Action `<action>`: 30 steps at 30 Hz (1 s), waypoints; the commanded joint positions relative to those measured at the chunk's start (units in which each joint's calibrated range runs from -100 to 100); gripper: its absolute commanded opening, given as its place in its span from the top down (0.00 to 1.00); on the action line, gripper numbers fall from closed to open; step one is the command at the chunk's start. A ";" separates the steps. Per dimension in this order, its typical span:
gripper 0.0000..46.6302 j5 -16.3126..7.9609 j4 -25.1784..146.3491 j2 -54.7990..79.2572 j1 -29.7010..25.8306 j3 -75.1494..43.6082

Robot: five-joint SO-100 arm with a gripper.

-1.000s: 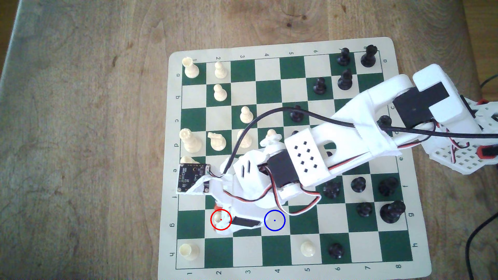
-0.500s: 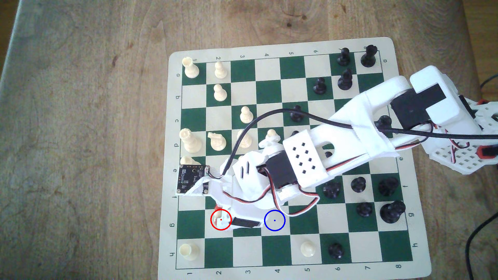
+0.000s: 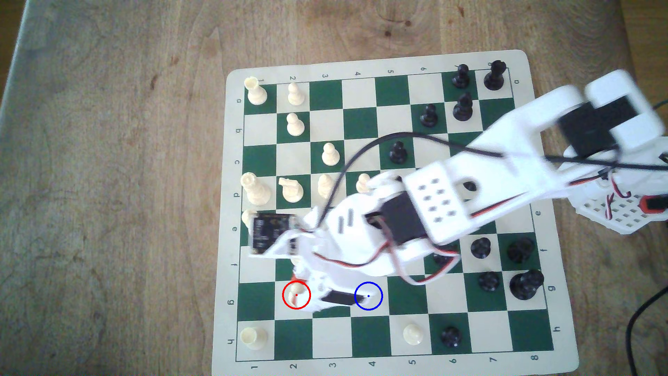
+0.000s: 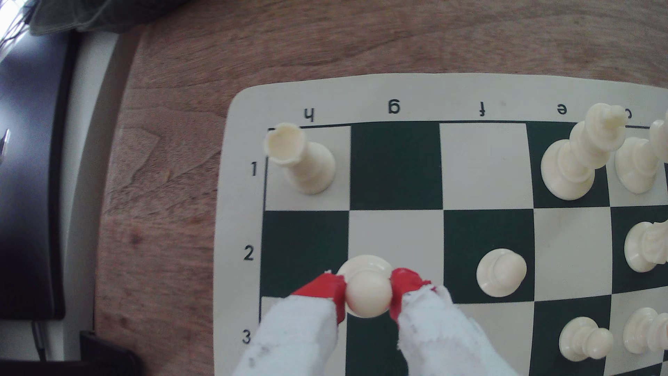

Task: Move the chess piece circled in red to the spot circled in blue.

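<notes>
Hand (image 4: 368, 289) clamped on pawn (image 4: 368, 294) head, red pads (image 4: 405, 283) either side; pawn over red-circled square near board's h-file edge; risk: round head slipping free during carry to blue-circled spot (image 3: 368, 296), neighbouring pawn (image 4: 501, 272) clipped

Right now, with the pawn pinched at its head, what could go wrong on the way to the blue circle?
The gripper holds the pawn only by its round head, so it could slip or swing out from between the red fingertips.

The spot is partly under the gripper body in the exterior view, so the placement may be misjudged.
</notes>
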 commanded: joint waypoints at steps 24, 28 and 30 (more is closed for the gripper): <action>0.99 3.86 -9.92 -23.24 -3.51 29.89; 0.99 3.86 -9.83 -23.50 -3.58 30.98; 0.99 3.91 -9.83 -22.90 -3.66 30.98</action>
